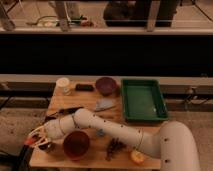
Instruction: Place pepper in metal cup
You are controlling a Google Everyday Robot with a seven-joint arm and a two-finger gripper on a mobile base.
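Taking the wooden table [55, 102] as the clock face, the gripper [40, 136] is down at about 8 o'clock, right over the near-left corner. The white arm [107, 127] reaches it from the 4 o'clock side, low across the front of the table. The gripper is slightly open, but honestly I can't tell whether it has hold of anything.

A small reddish-orange bit sits right at its tip, on the 8 o'clock side. I take that for the pepper [29, 143], though I couldn't swear to it. The pale cup [63, 85] stands well apart from it, up at 11 o'clock near the far edge.

Other stuff:
- a brown-red bowl [76, 144] at 7 o'clock, just beside the gripper
- a purple bowl [106, 85] at 12
- a small black block [84, 87] between the cup and the purple bowl
- a green tray [143, 100] at 2 to 3 o'clock
- a grey-blue cloth [104, 105] near the centre
- a dark bunch (grapes maybe) [115, 147] at 6
- a yellow-orange fruit [136, 157] at 5
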